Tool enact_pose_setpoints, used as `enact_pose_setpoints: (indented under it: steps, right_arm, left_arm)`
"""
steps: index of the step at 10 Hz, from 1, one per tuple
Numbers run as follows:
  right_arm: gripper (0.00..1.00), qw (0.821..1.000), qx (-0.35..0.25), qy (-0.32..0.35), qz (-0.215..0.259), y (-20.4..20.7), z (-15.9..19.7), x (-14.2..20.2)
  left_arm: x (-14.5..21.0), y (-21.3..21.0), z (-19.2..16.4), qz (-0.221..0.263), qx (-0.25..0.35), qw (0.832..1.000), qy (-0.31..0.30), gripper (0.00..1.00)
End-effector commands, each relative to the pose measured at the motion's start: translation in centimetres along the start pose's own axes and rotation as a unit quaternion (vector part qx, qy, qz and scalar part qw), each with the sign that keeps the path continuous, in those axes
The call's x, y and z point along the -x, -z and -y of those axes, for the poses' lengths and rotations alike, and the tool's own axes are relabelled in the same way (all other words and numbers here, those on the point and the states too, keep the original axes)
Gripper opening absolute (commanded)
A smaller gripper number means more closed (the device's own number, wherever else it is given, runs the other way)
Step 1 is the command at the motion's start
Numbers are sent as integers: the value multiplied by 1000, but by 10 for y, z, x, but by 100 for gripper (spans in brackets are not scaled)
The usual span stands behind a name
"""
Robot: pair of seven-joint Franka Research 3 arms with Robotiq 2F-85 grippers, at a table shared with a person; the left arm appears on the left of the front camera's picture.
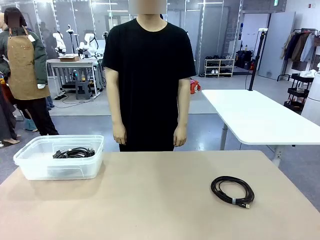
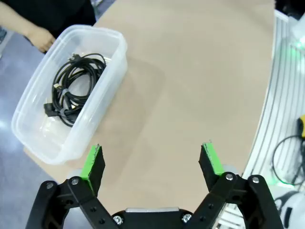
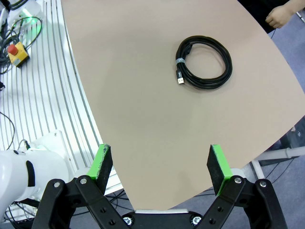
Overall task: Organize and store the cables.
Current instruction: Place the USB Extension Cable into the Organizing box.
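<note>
Both my grippers, left (image 2: 152, 160) and right (image 3: 161, 162), hang wide open; one coiled cable (image 1: 232, 191) lies well right of the bin (image 1: 30, 170) holding the stored cables (image 1: 75, 152).

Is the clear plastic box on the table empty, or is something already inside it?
Not empty. The clear plastic box already holds black coiled cables; another black coiled cable lies outside on the beige table.

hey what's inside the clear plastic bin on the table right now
Inside the clear plastic bin lies a bundle of coiled black cables with small plug ends. How many separate cables make up the bundle cannot be told, since they overlap.
</note>
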State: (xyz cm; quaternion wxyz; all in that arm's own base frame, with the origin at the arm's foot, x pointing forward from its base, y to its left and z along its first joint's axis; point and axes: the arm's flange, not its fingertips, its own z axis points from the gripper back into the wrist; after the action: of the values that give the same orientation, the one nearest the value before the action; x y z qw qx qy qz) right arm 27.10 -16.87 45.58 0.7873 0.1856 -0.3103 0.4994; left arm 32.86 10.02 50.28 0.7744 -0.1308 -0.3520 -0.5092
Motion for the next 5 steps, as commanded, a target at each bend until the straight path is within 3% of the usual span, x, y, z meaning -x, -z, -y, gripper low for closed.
enact_pose_setpoints:
  steps: [1,2,3,5]
  right_arm:
    - [100,1000,4,-2,2,1,1,-1]
    - [100,1000,4,-2,2,1,1,-1]
    - [100,1000,4,-2,2,1,1,-1]
    - [100,1000,4,-2,2,1,1,-1]
  left_arm:
    - [10,12,1,14,33,999,9,100]
    - [11,14,-4,25,48,998,-16,100]
    - [7,3,0,6,12,1000,9,100]
    - [7,3,0,6,12,1000,9,100]
